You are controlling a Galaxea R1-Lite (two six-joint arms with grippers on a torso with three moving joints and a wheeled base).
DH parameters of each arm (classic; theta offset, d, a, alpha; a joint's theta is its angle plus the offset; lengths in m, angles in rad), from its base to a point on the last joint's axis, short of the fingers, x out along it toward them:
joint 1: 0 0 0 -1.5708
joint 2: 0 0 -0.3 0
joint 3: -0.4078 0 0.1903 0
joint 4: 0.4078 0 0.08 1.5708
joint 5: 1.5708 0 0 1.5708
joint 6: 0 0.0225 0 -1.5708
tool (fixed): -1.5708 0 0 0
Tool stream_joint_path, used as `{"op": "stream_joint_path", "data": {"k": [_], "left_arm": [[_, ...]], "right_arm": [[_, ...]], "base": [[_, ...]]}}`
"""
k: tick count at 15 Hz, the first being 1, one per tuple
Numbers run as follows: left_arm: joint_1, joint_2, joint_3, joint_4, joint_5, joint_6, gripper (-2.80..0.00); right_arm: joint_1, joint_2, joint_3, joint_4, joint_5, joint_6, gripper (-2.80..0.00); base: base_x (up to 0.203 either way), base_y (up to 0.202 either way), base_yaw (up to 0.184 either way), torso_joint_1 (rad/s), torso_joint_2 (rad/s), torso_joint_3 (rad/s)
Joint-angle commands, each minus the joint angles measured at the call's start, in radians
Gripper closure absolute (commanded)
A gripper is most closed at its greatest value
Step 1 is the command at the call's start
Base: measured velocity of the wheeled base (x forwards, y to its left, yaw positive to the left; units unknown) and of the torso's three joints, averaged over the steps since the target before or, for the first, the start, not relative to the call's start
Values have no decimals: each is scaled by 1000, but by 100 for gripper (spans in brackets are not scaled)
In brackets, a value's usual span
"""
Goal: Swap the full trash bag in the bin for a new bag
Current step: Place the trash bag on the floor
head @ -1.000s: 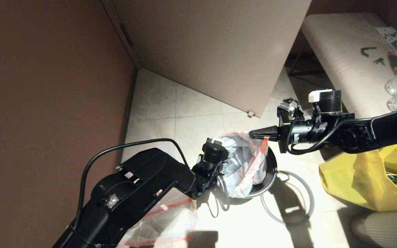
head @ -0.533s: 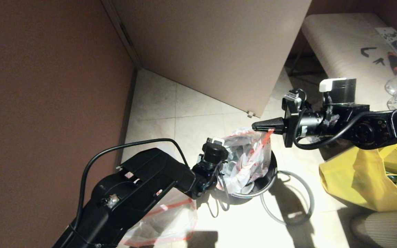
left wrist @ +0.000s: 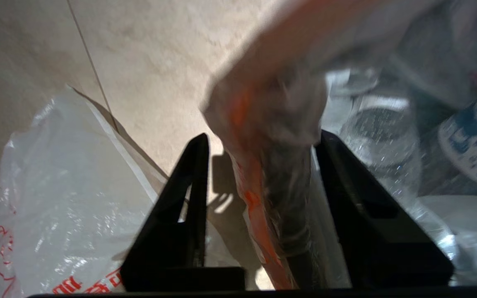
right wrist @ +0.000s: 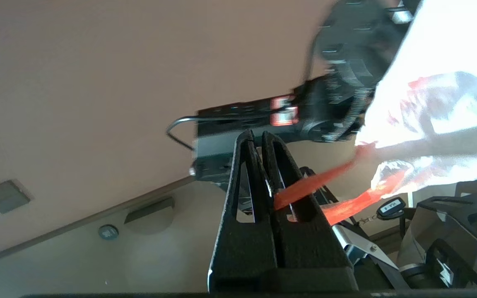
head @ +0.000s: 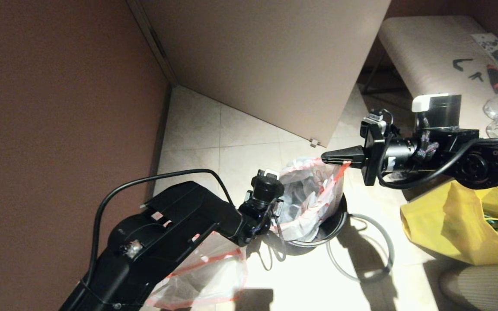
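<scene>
The full trash bag (head: 307, 201) bulges up out of the black bin (head: 339, 218), with bottles and cups (left wrist: 387, 132) showing through its film. My right gripper (head: 324, 157) is above the bag's right side. It is shut on the bag's red-orange hem (right wrist: 304, 186), which is pulled taut. My left gripper (left wrist: 263, 138) is at the bag's left side, hidden behind its wrist in the head view. It is open, and gathered film and hem stand between its fingers (left wrist: 197, 174). The slack new bag (head: 205, 276) lies on the floor under the left arm.
The thin grey hoop (head: 385, 248) lies on the tiles just right of the bin. A yellow tote (head: 452, 224) stands at the right, below a pale bench (head: 430, 65). A beige panel (head: 266, 56) is behind the bin. A brown wall (head: 59, 108) is on the left.
My right gripper has risen and moved right with the hem, and the bag has come further up out of the bin. The left arm has lifted slightly.
</scene>
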Motion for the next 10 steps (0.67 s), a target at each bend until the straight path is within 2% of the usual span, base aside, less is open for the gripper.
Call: {"op": "stream_joint_path", "data": {"k": [1, 4, 7, 8, 9, 10], "left_arm": [[-4, -80, 25, -10, 1, -3, -280], [-15, -222, 176, -15, -1, -19, -280], [3, -331, 424, -37, -3, -99, -280], [24, -340, 502, -79, -7, -125, -96], [47, -335, 575, -151, -16, -139, 0], [75, -319, 649, -258, -26, -148, 0]], "right_arm": [[-2, 1, 3, -1, 5, 5, 0], [-1, -19, 3, 0, 5, 7, 0], [9, -69, -1, 1, 7, 12, 0], [11, -90, -4, 1, 7, 20, 0], [13, -120, -5, -1, 7, 29, 0], [15, -154, -6, -2, 7, 34, 0]], "base": [[0, 0, 0, 0, 0, 0], [0, 0, 0, 0, 0, 0], [0, 0, 0, 0, 0, 0], [0, 0, 0, 0, 0, 0], [0, 0, 0, 0, 0, 0], [0, 0, 0, 0, 0, 0]]}}
